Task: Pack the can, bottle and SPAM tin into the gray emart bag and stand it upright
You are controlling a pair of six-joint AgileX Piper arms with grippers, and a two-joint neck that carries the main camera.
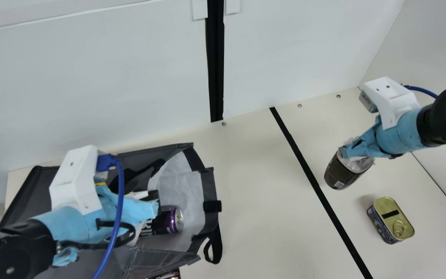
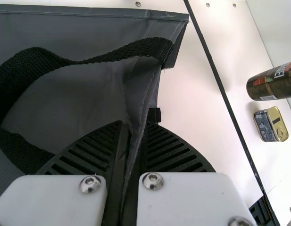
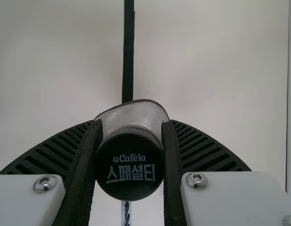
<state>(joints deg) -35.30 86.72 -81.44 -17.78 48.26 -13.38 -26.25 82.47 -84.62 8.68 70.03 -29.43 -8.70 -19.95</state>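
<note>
Left gripper [image 1: 154,208]: fingers pinching gray emart bag's [image 1: 208,186] edge
Can [image 1: 173,220]: inside bag, partly hidden
Right gripper [image 1: 349,153]: fingers holding bottle [image 1: 339,175], right of bag
SPAM tin [image 1: 389,215]: right of bag

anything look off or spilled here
The gray bag lies slumped instead of upright, and the purple can is on its side inside. The bottle tilts, but it's gripped by the right claw. I see no spill.

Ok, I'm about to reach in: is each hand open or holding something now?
Left hand: closed on the gray bag.
Right hand: closed on the bottle, near its cap.
</note>
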